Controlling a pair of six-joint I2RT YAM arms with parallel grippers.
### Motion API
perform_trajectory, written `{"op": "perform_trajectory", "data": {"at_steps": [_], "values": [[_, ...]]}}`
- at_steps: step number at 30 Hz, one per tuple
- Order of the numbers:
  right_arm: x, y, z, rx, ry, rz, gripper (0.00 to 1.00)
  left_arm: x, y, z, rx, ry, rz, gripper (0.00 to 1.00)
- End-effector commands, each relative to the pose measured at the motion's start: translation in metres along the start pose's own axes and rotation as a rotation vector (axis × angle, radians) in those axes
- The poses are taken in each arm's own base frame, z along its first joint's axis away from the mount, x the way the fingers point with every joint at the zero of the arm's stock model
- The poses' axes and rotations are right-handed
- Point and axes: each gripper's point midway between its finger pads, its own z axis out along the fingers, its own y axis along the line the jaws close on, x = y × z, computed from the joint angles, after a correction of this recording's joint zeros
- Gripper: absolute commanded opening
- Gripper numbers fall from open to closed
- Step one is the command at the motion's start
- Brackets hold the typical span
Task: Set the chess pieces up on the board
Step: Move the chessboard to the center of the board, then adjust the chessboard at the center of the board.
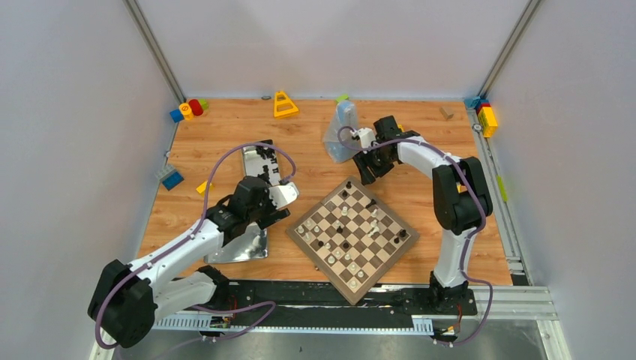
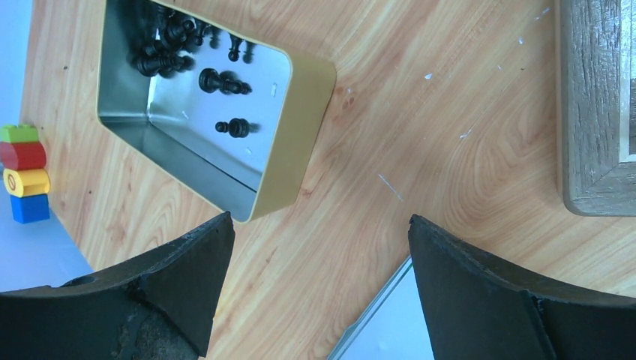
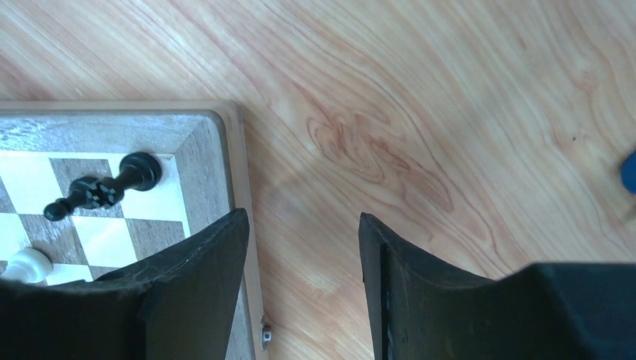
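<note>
The board point(image 1: 352, 297) lies turned like a diamond in the middle, with black and cream chess pieces point(image 1: 346, 227) scattered over its squares. More black pieces point(image 2: 221, 81) lie in an open silver tin point(image 2: 292, 150), which the top view shows at left point(image 1: 247, 154). My left gripper point(image 2: 321, 229) is open and empty over bare wood between the tin and the board's corner point(image 2: 592, 112). My right gripper point(image 3: 304, 221) is open and empty just beyond the board's far corner point(image 3: 202, 142), beside a black piece point(image 3: 101, 189) and a white piece point(image 3: 26, 264).
The tin's lid point(image 1: 244, 247) lies under my left arm. A clear plastic bag point(image 1: 341, 131) stands behind the board near my right gripper point(image 1: 373, 169). Toy blocks point(image 1: 189, 109) sit at the back left, a yellow one point(image 1: 285, 105) at the back, more point(image 1: 486, 116) at the back right.
</note>
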Motion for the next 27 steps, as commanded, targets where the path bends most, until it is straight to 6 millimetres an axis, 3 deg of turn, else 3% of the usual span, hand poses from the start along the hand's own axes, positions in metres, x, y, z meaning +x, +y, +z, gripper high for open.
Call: {"op": "perform_trajectory", "data": {"at_steps": [1,8,13,21,27], "values": [[-0.026,-0.002,-0.009,0.025,-0.044,0.001,0.57,-0.008,0.005,-0.006,-0.005,-0.03,-0.058,0.94],[-0.043,-0.019,-0.035,0.109,-0.102,0.002,0.57,-0.014,-0.005,-0.004,0.063,-0.044,-0.057,0.94],[-0.037,-0.028,-0.062,0.151,-0.134,0.011,0.57,-0.023,-0.009,-0.003,0.107,-0.067,-0.042,0.94],[0.034,-0.036,-0.088,0.187,-0.075,0.064,0.57,-0.031,-0.04,-0.001,0.281,-0.127,0.011,0.93],[0.09,-0.033,-0.089,0.171,-0.015,0.132,0.56,-0.027,-0.065,0.0,0.376,-0.147,0.062,0.93]]}}
